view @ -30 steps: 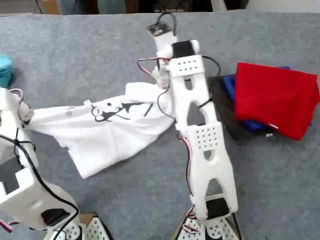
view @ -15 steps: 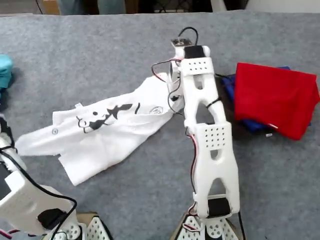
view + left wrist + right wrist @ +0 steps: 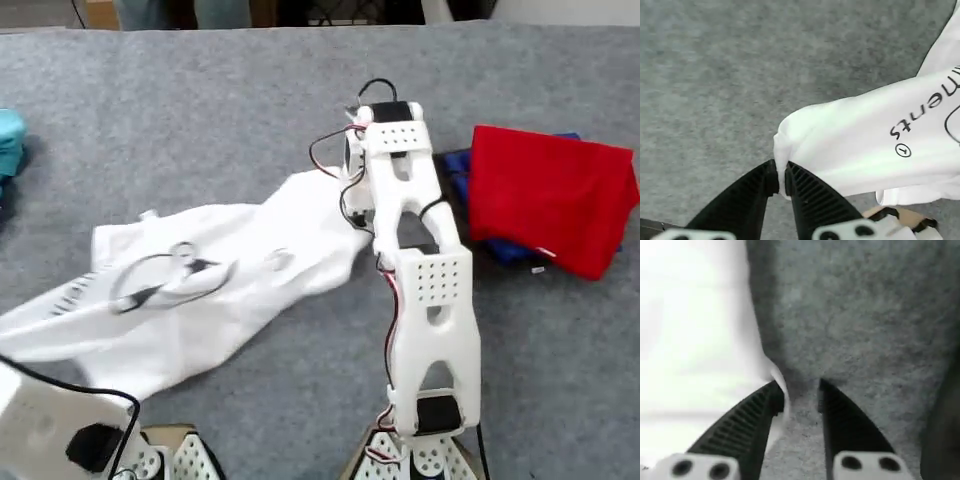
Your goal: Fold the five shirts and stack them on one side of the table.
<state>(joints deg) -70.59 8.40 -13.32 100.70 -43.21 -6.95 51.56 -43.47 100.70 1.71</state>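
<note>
Grey felt table (image 3: 200, 90), white shirt (image 3: 220, 270), red shirt (image 3: 545, 195)

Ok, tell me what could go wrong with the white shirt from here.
The left fingers pinch only a small bunched edge of the white shirt; a pull could slip it free. The right fingers are open, the shirt's edge beside one, not between them; closing may miss. That arm stands close to the folded red shirt; a swing could disturb it.
</note>
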